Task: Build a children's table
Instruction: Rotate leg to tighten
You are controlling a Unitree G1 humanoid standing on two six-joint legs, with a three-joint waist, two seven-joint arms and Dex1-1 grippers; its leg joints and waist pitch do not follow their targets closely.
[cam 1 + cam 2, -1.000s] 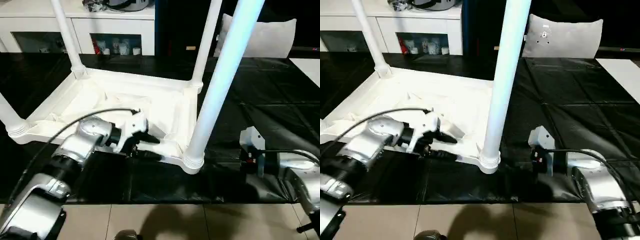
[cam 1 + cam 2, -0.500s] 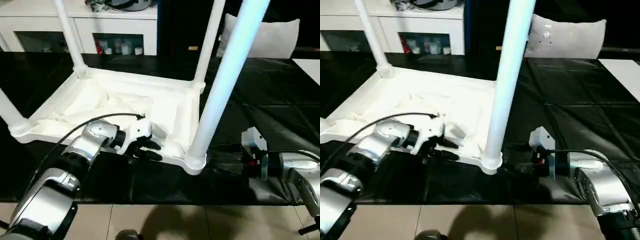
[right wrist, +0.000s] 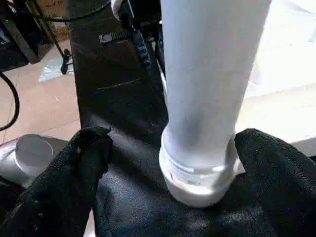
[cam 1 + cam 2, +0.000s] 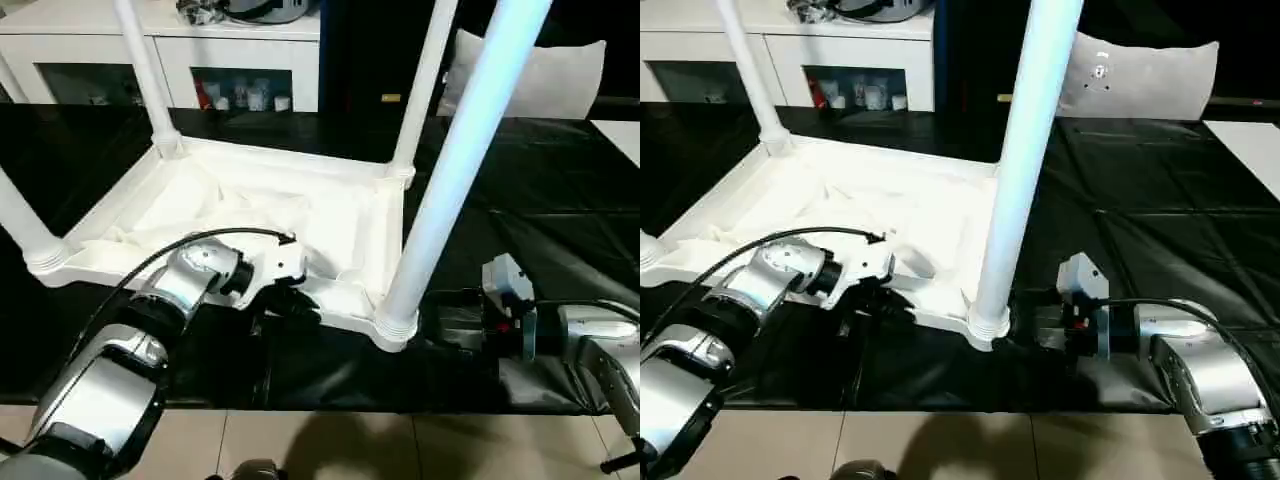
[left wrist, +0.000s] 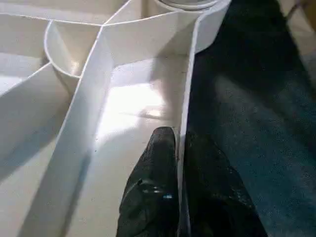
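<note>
Left gripper (image 5: 180,148) pinching top's (image 4: 250,205) near rim; right gripper (image 3: 163,163) spread open around near-right leg (image 4: 455,160).

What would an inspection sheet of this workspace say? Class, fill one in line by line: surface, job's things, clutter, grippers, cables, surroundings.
Surface: black-covered work table, its cover creased.
Job's things: white table top lies upside down, ribs up; four legs stand in its corner sockets, the near leg at the right front corner.
Clutter: nothing seen.
Grippers: left gripper is shut on the table top's near rim, one finger on each side of the wall. Right gripper is open, its fingers either side of the near leg's base, one clearly apart from it.
Cables: a black cable arcs over the left wrist; another runs along the right.
Surroundings: white cabinet with glass doors; grey cushion behind the table.
</note>
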